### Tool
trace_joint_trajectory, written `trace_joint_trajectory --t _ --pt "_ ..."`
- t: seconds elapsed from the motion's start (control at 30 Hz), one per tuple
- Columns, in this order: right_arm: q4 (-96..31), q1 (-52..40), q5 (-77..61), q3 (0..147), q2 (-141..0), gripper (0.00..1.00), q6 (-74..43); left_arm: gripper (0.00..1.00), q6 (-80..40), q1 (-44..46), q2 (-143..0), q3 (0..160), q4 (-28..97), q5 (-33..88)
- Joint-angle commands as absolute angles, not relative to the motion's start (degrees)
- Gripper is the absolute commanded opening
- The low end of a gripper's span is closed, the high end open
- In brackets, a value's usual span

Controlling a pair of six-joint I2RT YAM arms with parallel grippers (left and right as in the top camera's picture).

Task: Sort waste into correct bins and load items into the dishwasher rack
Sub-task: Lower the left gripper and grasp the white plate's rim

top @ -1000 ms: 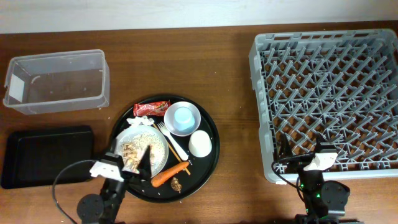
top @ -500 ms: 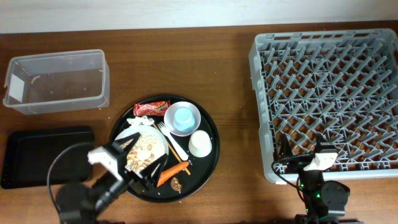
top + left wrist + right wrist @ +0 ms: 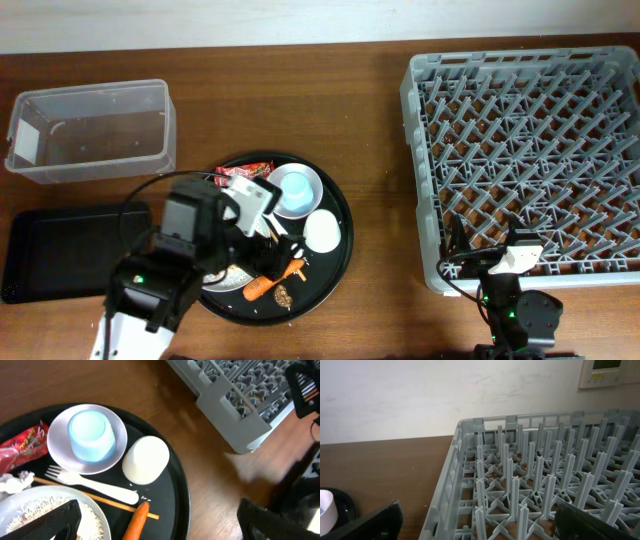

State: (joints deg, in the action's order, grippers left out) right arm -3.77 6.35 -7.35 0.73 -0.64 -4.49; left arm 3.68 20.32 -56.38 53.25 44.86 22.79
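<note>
My left gripper (image 3: 272, 258) hangs open and empty over the round black tray (image 3: 343, 250), its arm hiding most of the white plate (image 3: 30, 515) of rice crumbs. Between its fingers (image 3: 157, 512) lies the orange carrot (image 3: 135, 522), also in the overhead view (image 3: 272, 282), beside brown bits (image 3: 283, 296). The light-blue cup (image 3: 90, 435) sits in the white bowl (image 3: 57, 435). The white cup (image 3: 146, 459), white fork (image 3: 100, 487), red wrapper (image 3: 22, 445) and tissue (image 3: 10, 482) lie nearby. My right gripper (image 3: 480, 527) is open at the grey rack's (image 3: 530, 475) near edge.
The clear tub (image 3: 90, 130) stands at the back left and the flat black tray (image 3: 60, 250) at the front left. The rack (image 3: 530, 150) fills the right side. A thin wooden stick (image 3: 90, 497) lies under the fork on the round tray.
My left arm has risen a little and moved to the right over the round tray, now covering the plate. The right arm has not moved.
</note>
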Motion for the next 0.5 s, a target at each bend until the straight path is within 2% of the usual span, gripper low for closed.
trace_joint_trajectory --t 0.0,0.27,0.37,0.47 --pt "-3.9 6.79 -6.87 0.32 -0.21 0.99 -4.49 0.99 4.78 22.37 -56.4 54.39 44.42 18.22" --pt "-3.9 6.79 -6.87 0.32 -0.21 0.99 -4.47 0.99 3.09 22.65 -57.82 54.37 45.28 21.87" --pt "-3.9 6.79 -6.87 0.32 -0.21 0.99 -4.49 0.99 2.79 25.19 -65.17 54.37 47.13 16.53" --pt "-3.9 6.79 -6.87 0.32 -0.21 0.99 -4.47 0.99 0.62 25.63 -71.48 54.37 43.66 15.2"
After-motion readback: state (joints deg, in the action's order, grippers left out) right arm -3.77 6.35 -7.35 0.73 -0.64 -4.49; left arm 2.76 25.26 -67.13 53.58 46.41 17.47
